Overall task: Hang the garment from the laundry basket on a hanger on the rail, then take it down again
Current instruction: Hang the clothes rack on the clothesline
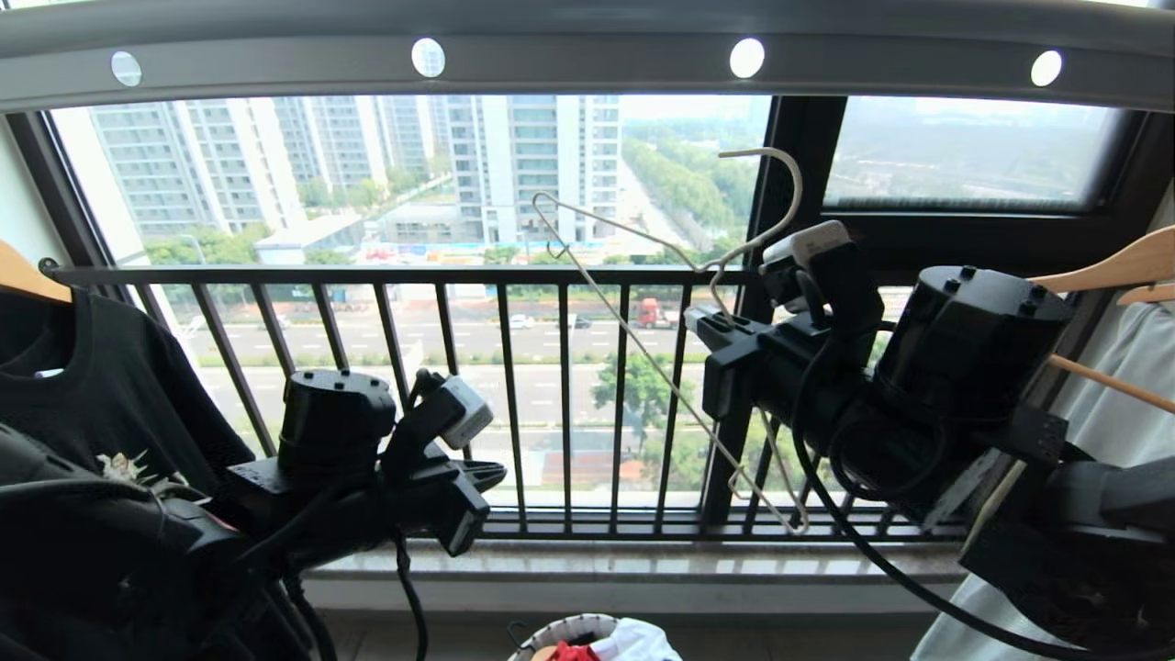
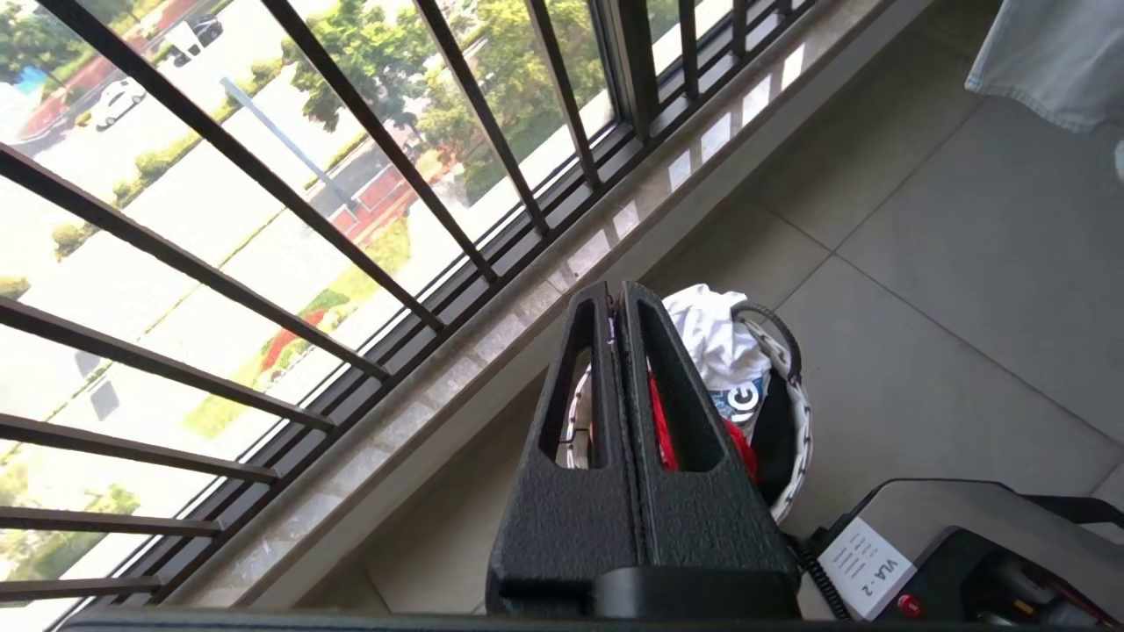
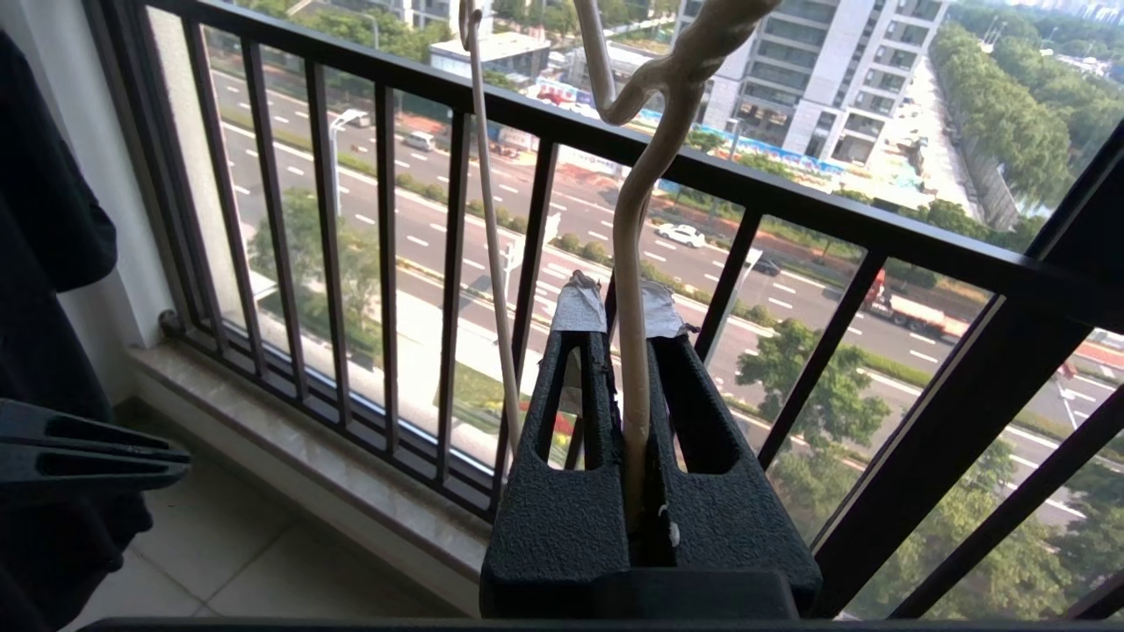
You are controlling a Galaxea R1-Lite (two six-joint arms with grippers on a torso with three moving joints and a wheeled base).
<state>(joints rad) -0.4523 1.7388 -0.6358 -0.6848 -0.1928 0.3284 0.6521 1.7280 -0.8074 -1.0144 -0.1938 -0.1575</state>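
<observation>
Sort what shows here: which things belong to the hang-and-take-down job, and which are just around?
Job: wire hanger, clamped in the right gripper; perforated grey rail; laundry basket on the floor with the red garment inside; left gripper, shut and empty above the basket.

Around: black T-shirt, wooden hangers, window railing, white T-shirt.

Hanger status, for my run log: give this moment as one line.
right end effector: shut on hanger, off rail | left end effector: shut, empty, above basket | red shirt: in basket
</observation>
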